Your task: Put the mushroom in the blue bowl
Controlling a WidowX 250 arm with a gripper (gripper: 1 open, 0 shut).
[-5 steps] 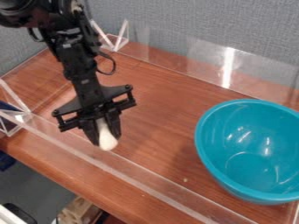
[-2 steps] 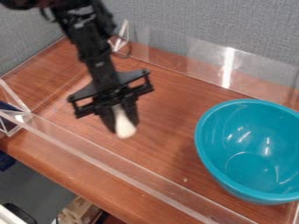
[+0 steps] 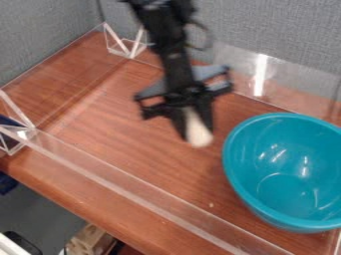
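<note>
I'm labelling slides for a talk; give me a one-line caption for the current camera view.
Gripper gripping the mushroom just left of the blue bowl.

I am seeing all of this through a single camera, so no second view is sharing any part of it. It is looking down at a slant from above the near side of my tabletop [image 3: 114,149], facing the grey wall [image 3: 266,32] behind. It is sitting fairly close, cutting off the blue bowl [image 3: 284,171] at the right edge.
</note>
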